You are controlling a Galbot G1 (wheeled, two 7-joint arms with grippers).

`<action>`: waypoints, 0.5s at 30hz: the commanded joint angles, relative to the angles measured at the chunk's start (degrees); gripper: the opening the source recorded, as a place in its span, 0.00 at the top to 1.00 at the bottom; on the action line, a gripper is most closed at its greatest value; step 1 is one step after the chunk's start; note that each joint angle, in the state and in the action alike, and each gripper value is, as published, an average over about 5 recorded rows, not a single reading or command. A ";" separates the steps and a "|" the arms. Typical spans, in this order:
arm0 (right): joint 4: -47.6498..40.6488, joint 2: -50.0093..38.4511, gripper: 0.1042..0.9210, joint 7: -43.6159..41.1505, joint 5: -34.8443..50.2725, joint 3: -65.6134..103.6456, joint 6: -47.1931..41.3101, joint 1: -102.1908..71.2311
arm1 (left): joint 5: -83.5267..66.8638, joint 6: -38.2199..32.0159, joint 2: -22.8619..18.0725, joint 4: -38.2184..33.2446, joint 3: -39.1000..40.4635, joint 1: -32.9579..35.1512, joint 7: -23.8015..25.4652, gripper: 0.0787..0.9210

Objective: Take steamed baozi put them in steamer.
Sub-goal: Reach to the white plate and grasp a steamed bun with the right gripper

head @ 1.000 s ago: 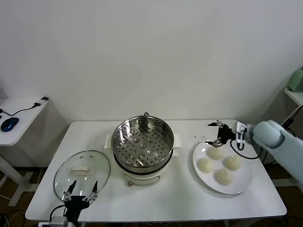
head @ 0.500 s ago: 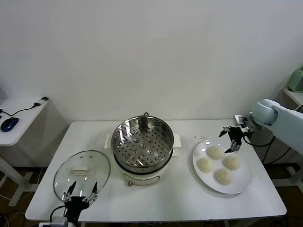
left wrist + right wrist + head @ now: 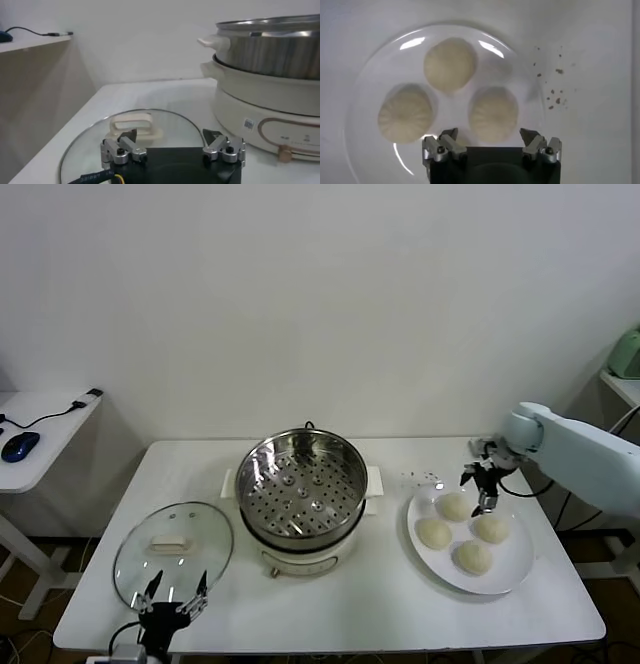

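Right gripper: my right gripper (image 3: 482, 487) hangs over the far edge of the plate (image 3: 505, 573), jaws spread wide, holding nothing, touching nothing.
Right gripper, wrist view: my right fingertips (image 3: 448, 137) frame the nearest bun with a gap on each side.
Steamed baozi: four steamed baozi (image 3: 454, 506) lie on the plate at my right; smooth, cream-white, dome-shaped, close together but apart.
Plate clearance: bare rim shows around the buns; the plate's near edge sits close to the table (image 3: 380, 604) front edge.
Crumbs: dark specks (image 3: 552, 92) lie on the table just beside the plate, on its steamer side.
Steamer: the steamer (image 3: 304, 489) stands mid-table, open, its perforated tray bare; shiny steel pot on a white base with side handles.
Gap: open table surface separates steamer and plate.
Glass lid: the glass lid (image 3: 172, 552) lies flat to the steamer's left, handle up.
Left gripper: my left gripper (image 3: 174, 598) idles at the table's front edge by the lid, jaws spread, holding nothing.
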 commanded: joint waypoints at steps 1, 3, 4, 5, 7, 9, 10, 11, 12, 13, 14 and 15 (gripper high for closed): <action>-6.67 4.82 0.12 1.01 -2.75 2.99 -0.27 -3.52 | 0.39 -0.41 -0.15 0.36 0.13 0.14 -0.02 0.12; -7.11 5.16 0.12 1.16 -2.76 3.45 -0.35 -3.69 | 0.55 -0.54 -0.19 0.34 0.14 0.23 -0.01 0.12; -7.10 5.23 0.12 1.20 -2.76 3.54 -0.46 -3.73 | 0.61 -0.57 -0.19 0.31 0.16 0.28 -0.01 0.12; -7.01 5.26 0.12 1.21 -2.76 3.55 -0.59 -3.76 | 0.67 -0.59 -0.21 0.27 0.17 0.33 -0.01 0.12; -6.61 5.15 0.13 1.18 -2.82 3.47 -0.95 -3.89 | 0.81 -0.62 -0.27 0.17 0.21 0.43 -0.01 0.12; -6.42 5.07 0.15 1.17 -2.96 3.57 -1.22 -4.12 | 0.93 -0.64 -0.36 0.04 0.27 0.53 -0.01 0.12; -6.33 5.02 0.16 1.17 -3.04 3.65 -1.36 -4.23 | 0.98 -0.65 -0.41 -0.04 0.31 0.61 -0.01 0.12; -6.25 4.97 0.18 1.18 -3.09 3.75 -1.46 -4.32 | 1.03 -0.65 -0.46 -0.13 0.36 0.68 -0.01 0.12; -6.15 4.91 0.20 1.25 -3.12 3.88 -1.50 -4.40 | 1.08 -0.64 -0.51 -0.21 0.41 0.75 -0.02 0.12; -6.02 4.85 0.22 1.37 -3.12 4.05 -1.54 -4.46 | 1.14 -0.64 -0.56 -0.25 0.45 0.79 -0.03 0.12; -5.89 4.82 0.23 1.62 -3.11 4.34 -1.53 -4.54 | 1.22 -0.65 -0.60 -0.25 0.47 0.82 -0.05 0.12; -5.77 4.80 0.25 1.90 -3.10 4.71 -1.47 -4.62 | 1.30 -0.67 -0.63 -0.22 0.49 0.83 -0.07 0.12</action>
